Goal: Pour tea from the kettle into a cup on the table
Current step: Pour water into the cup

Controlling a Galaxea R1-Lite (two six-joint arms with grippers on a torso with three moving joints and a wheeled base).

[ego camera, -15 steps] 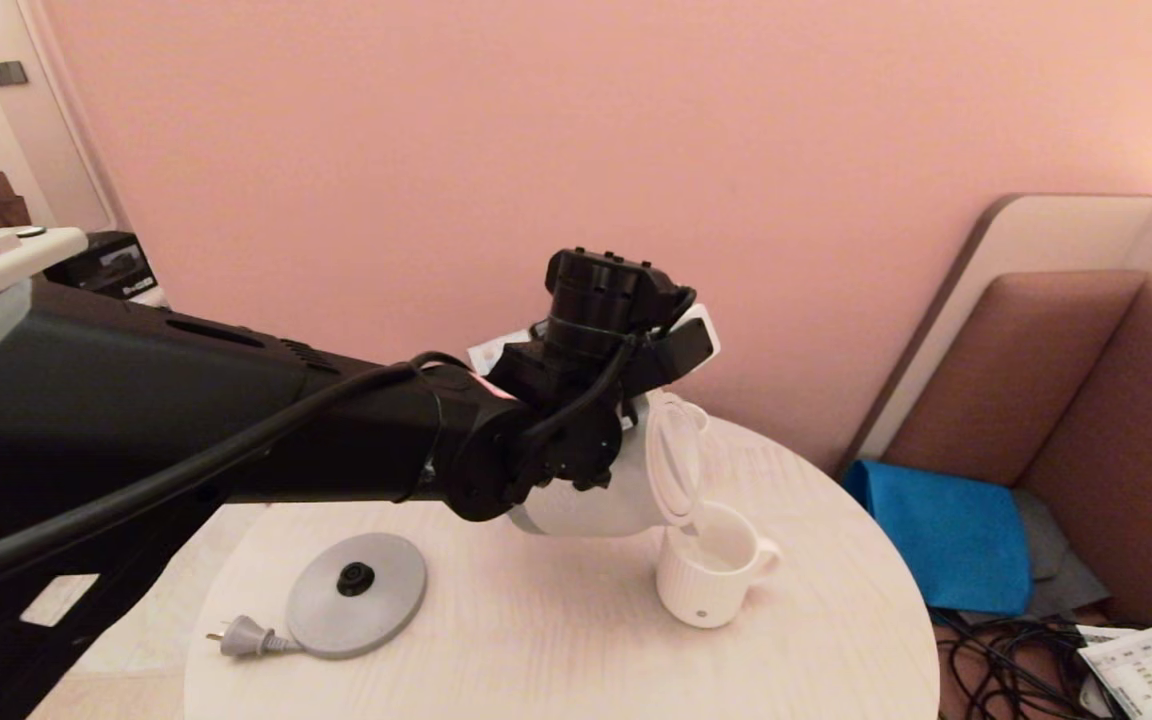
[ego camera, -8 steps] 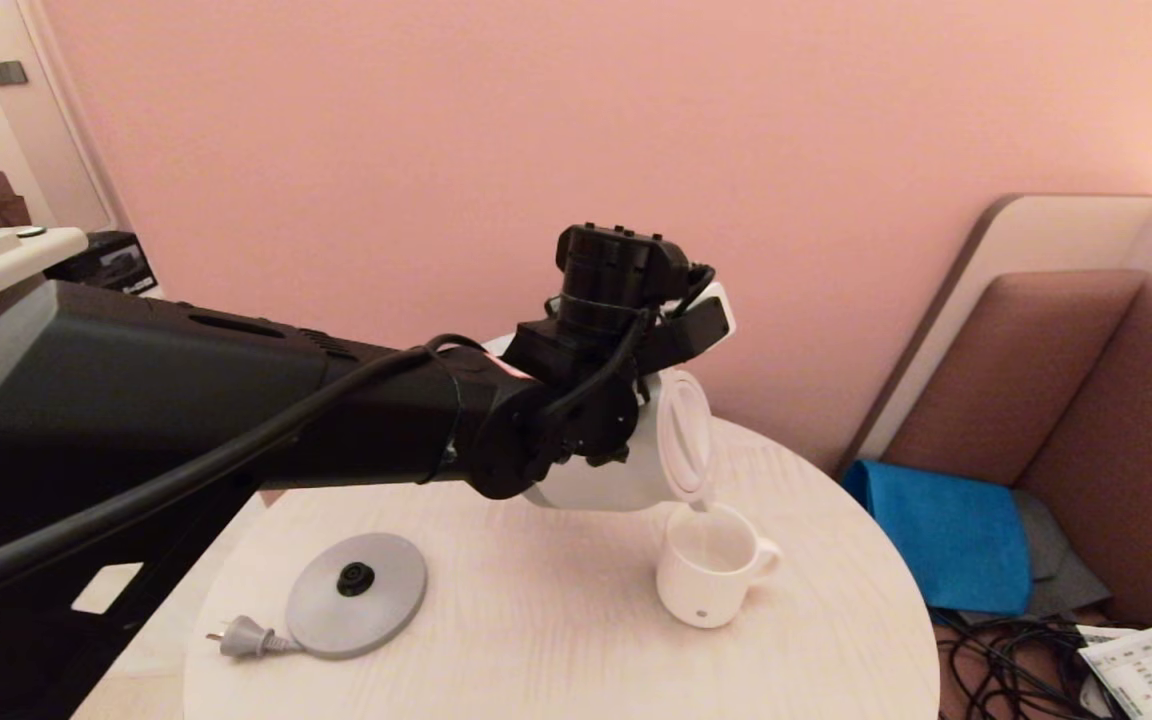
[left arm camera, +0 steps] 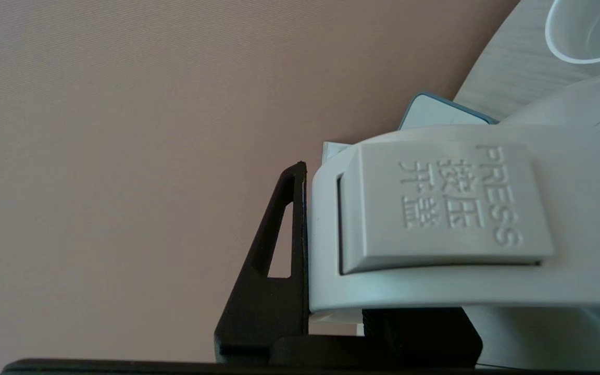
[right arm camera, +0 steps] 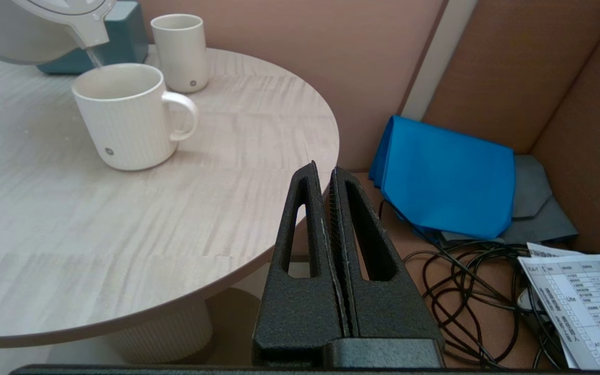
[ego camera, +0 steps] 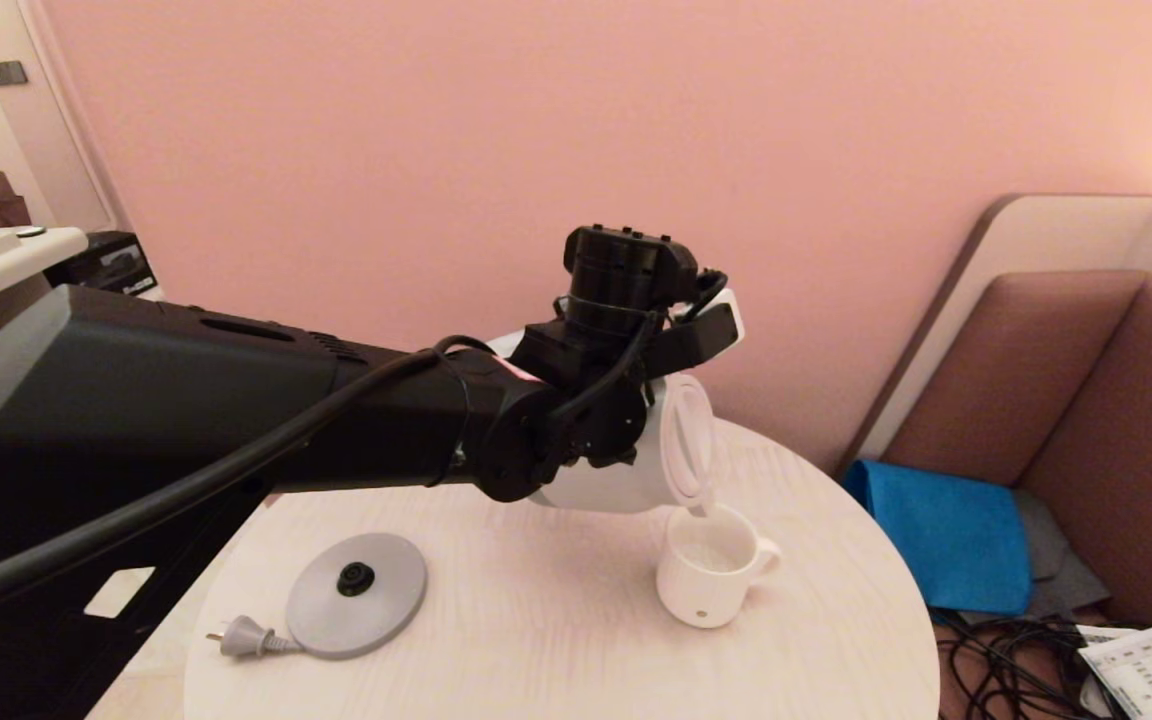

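Observation:
The white kettle (ego camera: pixel 608 482) hangs tipped toward the right above the table (ego camera: pixel 536 640). Its spout (right arm camera: pixel 91 32) is just over the rim of the ribbed white cup (ego camera: pixel 708 578). A thin stream falls from the spout into the cup (right arm camera: pixel 123 117). My left gripper (ego camera: pixel 706 332) is shut on the kettle's loop handle (left arm camera: pixel 435 208), and one black finger (left arm camera: pixel 279 250) presses its side. The lid (ego camera: pixel 686 442) faces the cup. My right gripper (right arm camera: pixel 323 171) is shut and empty, low beside the table's right edge.
The grey kettle base (ego camera: pixel 356 592) and its plug (ego camera: pixel 244 637) lie at the table's left front. A smaller handleless cup (right arm camera: pixel 180 51) and a teal box (right arm camera: pixel 120 36) stand behind the mug. To the right lie a blue cloth (ego camera: pixel 946 530), black cables (ego camera: pixel 1011 660) and papers (ego camera: pixel 1146 672).
My left arm has risen and shifted a little to the right with the kettle. The spout now sits higher above the cup. The cup has not moved.

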